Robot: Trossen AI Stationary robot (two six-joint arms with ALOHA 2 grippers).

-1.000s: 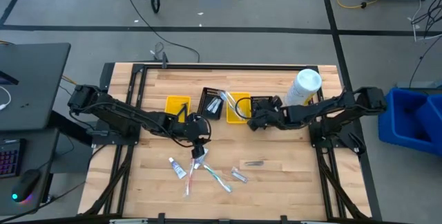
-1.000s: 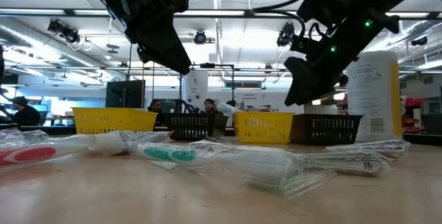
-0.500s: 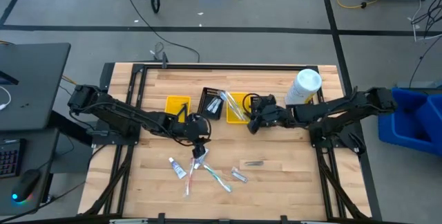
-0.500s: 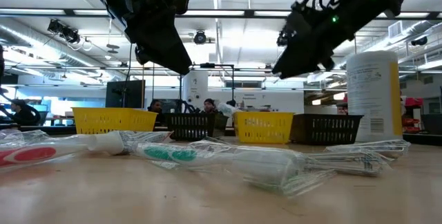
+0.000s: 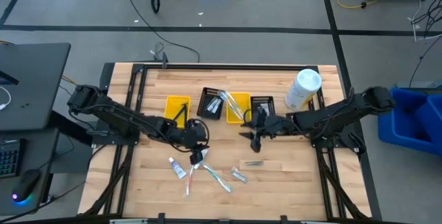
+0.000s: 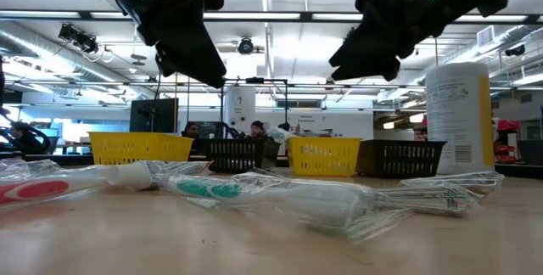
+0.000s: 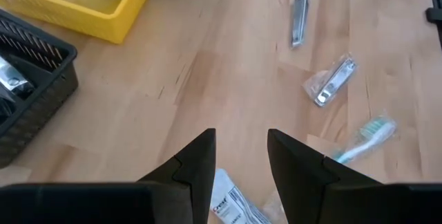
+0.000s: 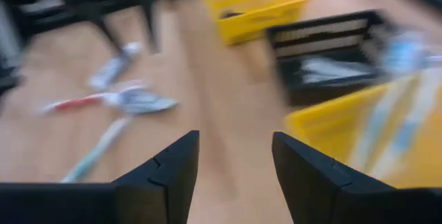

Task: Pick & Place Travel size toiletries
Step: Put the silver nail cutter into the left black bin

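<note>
The toiletries lie loose on the wood: a white toothpaste tube, two toothbrushes, a clear packet and a slim dark item. More of them sit in the black bin and the yellow bin. My left gripper hangs open just above the toothpaste tube, touching nothing. My right gripper is open in the air in front of the bins, above bare wood, with the dark item nearer the near edge.
A row of small bins stands toward the far edge: yellow, black, yellow, black. A tall white bottle stands at the row's right end. Bare wood lies to the right of the loose items.
My right gripper has swung off the bins toward the table's near edge and risen, tipping its fingers up to point more to the left; it closed on the way and is now opening again. Its wrist view is blurred by the motion. The toiletries have stayed where they were.
</note>
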